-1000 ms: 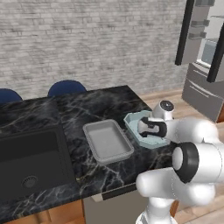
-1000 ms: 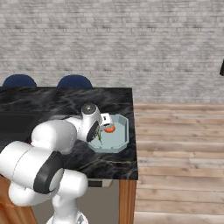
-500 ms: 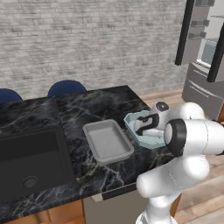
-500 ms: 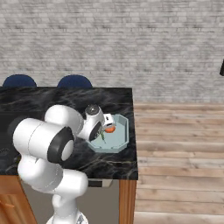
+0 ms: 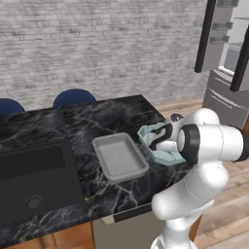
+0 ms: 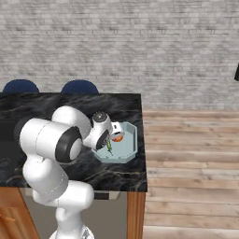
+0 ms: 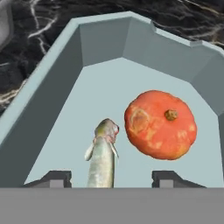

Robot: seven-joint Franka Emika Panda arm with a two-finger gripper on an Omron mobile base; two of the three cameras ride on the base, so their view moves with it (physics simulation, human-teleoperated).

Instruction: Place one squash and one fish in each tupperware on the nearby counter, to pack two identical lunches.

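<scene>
The pale blue-grey octagonal tupperware (image 7: 105, 41) (image 6: 132, 141) (image 5: 147, 132) sits near the right end of the black marble counter (image 5: 97, 121). Inside it lie one orange-red squash (image 7: 159, 124) (image 6: 117, 137) and a slender yellow-green fish (image 7: 103, 153) (image 6: 109, 146), side by side and apart. My gripper (image 7: 111, 178) (image 6: 110, 141) hangs low over the tray, open. Its two fingertips (image 7: 54, 178) stand wide on either side of the fish's body without touching it.
A grey rectangular tray (image 5: 119, 156) lies empty on the counter just left of the tupperware. The black sink basin (image 5: 34, 180) is further left. Two blue chairs (image 5: 73, 96) stand behind the counter. The counter's right edge drops to wooden floor (image 6: 186, 163).
The jaws have gone from shut to open, and the fish now lies free in the tupperware beside the squash. The arm's elbow has swung over the counter's right end.
</scene>
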